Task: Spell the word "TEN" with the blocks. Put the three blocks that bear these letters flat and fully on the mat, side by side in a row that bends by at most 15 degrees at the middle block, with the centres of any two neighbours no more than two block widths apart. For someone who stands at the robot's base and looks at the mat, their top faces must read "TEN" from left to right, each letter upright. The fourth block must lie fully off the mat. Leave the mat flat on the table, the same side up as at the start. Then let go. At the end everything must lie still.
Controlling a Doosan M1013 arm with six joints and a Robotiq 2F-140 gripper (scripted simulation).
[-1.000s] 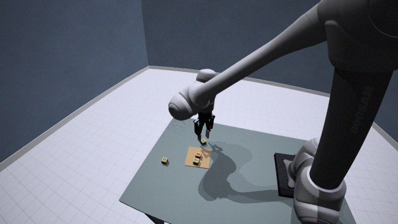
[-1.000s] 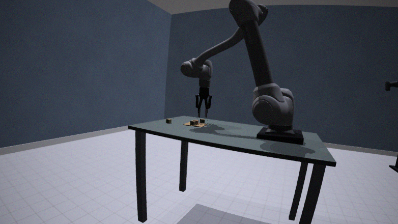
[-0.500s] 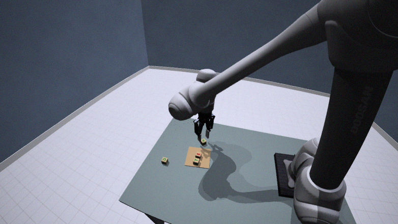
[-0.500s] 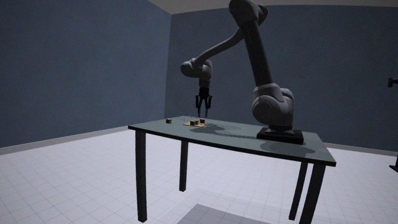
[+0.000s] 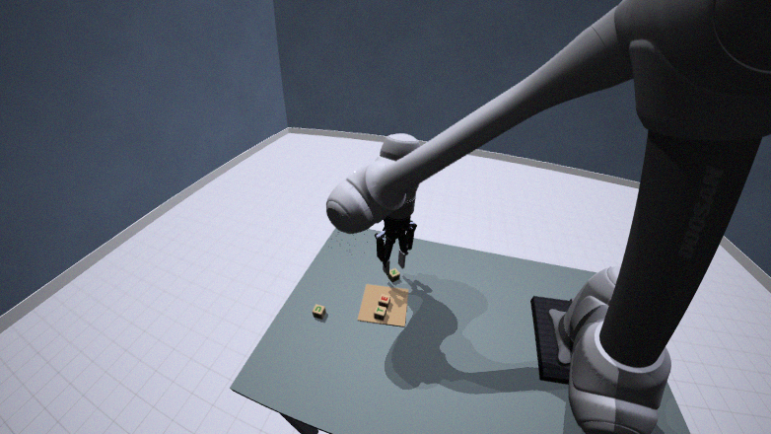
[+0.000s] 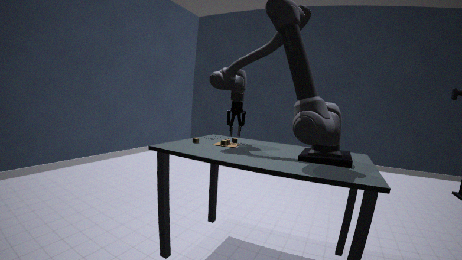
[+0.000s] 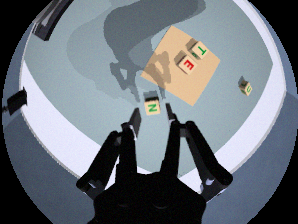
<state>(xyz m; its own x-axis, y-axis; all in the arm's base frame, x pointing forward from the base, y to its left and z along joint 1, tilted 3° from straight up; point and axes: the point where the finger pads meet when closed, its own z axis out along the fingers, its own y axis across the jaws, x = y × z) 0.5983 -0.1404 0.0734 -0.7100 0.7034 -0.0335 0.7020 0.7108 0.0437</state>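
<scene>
The tan mat (image 5: pixel 384 305) lies on the grey-green table. Two blocks sit on it side by side: T (image 5: pixel 380 312) and E (image 5: pixel 384 300); they also show in the wrist view as T (image 7: pixel 198 50) and E (image 7: pixel 188 64). The N block (image 5: pixel 394 274) lies on the table just off the mat's far corner, seen in the wrist view (image 7: pixel 152 106) too. My gripper (image 5: pixel 393 265) (image 7: pixel 153 111) hangs a little above the N block, fingers partly open on either side of it, holding nothing. A fourth block with a green letter (image 5: pixel 318 310) lies on the table left of the mat.
The arm's black base plate (image 5: pixel 549 339) stands at the right of the table. The arm's shadow falls across the table from the mat towards the base. The table's near edge runs below the mat.
</scene>
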